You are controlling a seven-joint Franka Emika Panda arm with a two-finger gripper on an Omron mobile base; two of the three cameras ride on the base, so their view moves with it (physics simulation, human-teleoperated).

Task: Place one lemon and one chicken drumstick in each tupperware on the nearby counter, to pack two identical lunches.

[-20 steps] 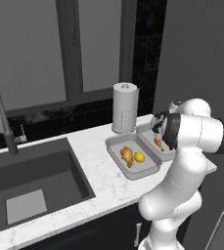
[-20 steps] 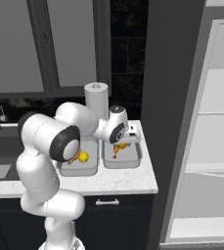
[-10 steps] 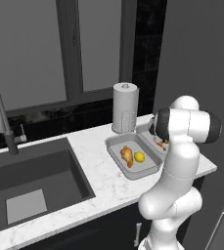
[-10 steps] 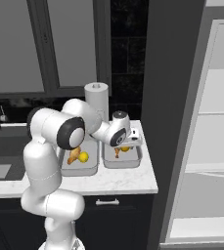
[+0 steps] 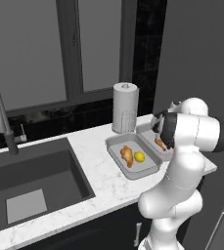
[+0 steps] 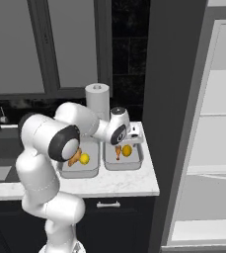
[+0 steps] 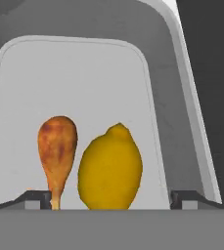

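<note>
Counter: white marble slab, sink at its 9 o'clock end, paper towel roll at 12 o'clock behind the trays.

Tupperware, 2 grey trays side by side. Left tray: 1 chicken drumstick with 1 lemon at its 3 o'clock, just beside.

Right tray: 1 drumstick with 1 lemon at its 3 o'clock, close beside, both lying on the tray floor.

Gripper: above the right tray, fingertips spread wide to either side of drumstick and lemon, holding neither.
</note>
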